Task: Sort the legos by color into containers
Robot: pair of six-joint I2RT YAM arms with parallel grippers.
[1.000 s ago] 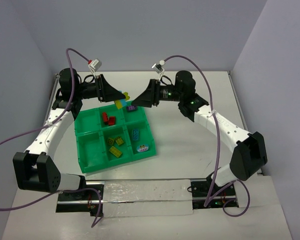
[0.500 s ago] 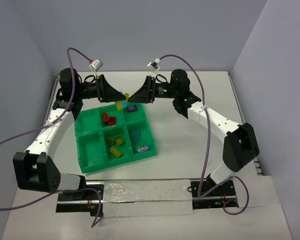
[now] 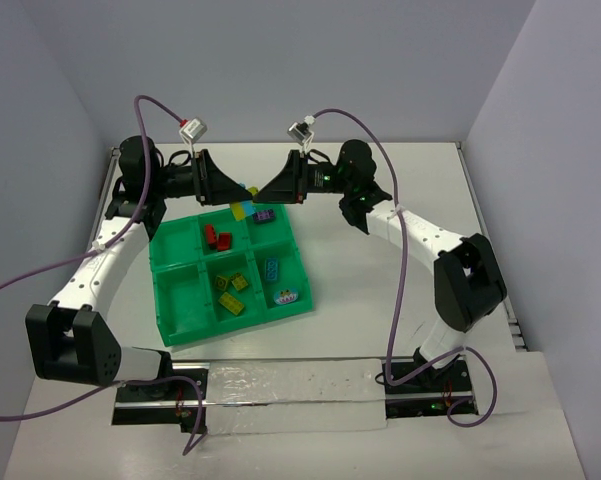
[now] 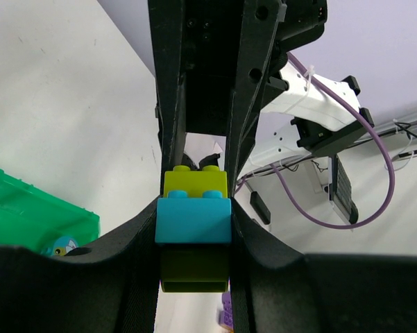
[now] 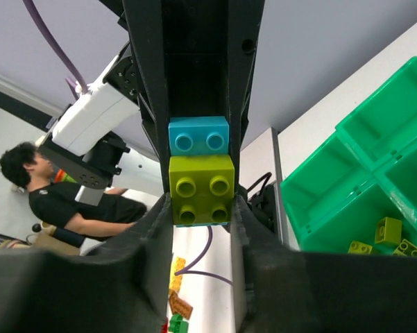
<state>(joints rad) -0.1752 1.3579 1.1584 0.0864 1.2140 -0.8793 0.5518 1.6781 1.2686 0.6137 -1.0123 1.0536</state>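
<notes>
White surface (image 3: 350, 300) with pale walls around it carries the green tray (image 3: 183, 297). Above the far edge of the tray the two tools are tip to tip. The left tool (image 4: 194, 229) is closed on a light blue brick (image 4: 194, 220), and the right tool (image 5: 201, 201) is closed on a yellow-green brick (image 5: 201, 184). These two bricks are joined together and hang in the air between the tools. Inside the tray, red bricks (image 3: 217, 237) lie in one far compartment and a purple brick (image 3: 266, 216) in the compartment to its right. Some yellow-green ones (image 3: 232, 288) lie in a near compartment.
</notes>
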